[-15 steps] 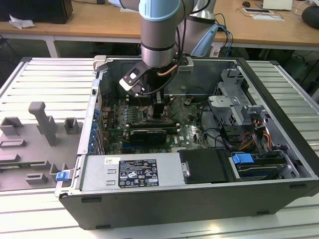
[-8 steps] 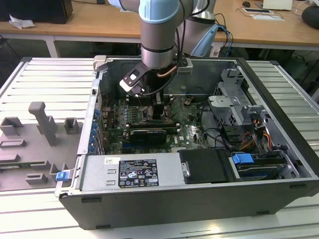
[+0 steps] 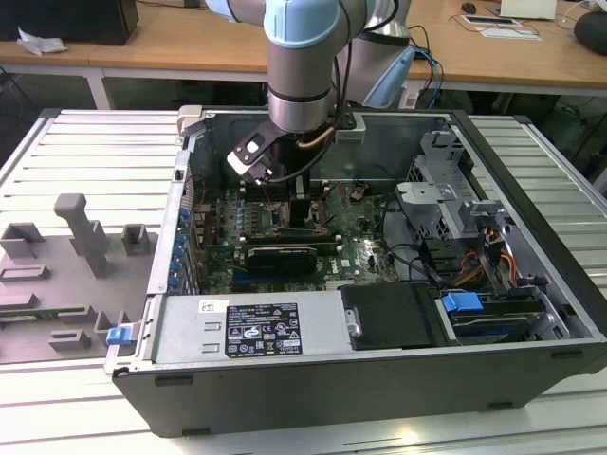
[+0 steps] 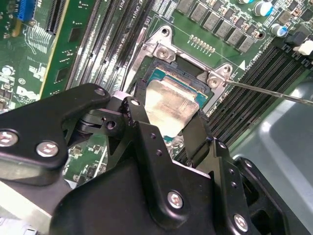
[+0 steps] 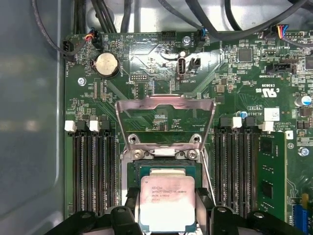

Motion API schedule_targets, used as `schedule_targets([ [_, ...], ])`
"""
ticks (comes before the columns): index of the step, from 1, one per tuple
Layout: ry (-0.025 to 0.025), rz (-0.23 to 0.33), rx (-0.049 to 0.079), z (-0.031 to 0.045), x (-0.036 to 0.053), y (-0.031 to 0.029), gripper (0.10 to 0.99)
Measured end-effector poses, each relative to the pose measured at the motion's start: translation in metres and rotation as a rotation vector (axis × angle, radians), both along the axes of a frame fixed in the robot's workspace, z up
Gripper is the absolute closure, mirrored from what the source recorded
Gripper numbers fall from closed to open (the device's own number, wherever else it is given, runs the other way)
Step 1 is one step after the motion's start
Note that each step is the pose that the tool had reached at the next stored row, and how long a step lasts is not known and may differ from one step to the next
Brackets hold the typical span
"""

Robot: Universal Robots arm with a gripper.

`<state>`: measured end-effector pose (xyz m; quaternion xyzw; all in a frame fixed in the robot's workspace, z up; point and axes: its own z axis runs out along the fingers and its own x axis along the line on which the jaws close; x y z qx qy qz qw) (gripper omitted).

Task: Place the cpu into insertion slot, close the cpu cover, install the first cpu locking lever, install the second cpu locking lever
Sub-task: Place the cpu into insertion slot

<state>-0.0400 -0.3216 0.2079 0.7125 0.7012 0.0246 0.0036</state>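
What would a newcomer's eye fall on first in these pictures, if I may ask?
The eye goes first to the arm's end effector, reaching down into the open computer case in the exterior view. In the first wrist view it flanks the silver-topped cpu at the insertion slot. Just beyond, the cpu cover stands swung open, with the green motherboard showing through its window.
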Motion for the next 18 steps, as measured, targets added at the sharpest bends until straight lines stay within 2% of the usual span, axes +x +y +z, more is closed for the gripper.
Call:
schedule_targets([
  [3,0.0000,0.019,0.000,-0.0029,-0.0001,0.0005,0.545],
  [9,0.0000,0.020,0.000,-0.0069,-0.0002,0.0010,0.545],
  [18,0.0000,0.020,0.000,-0.0084,-0.0004,0.0013,0.533],
])
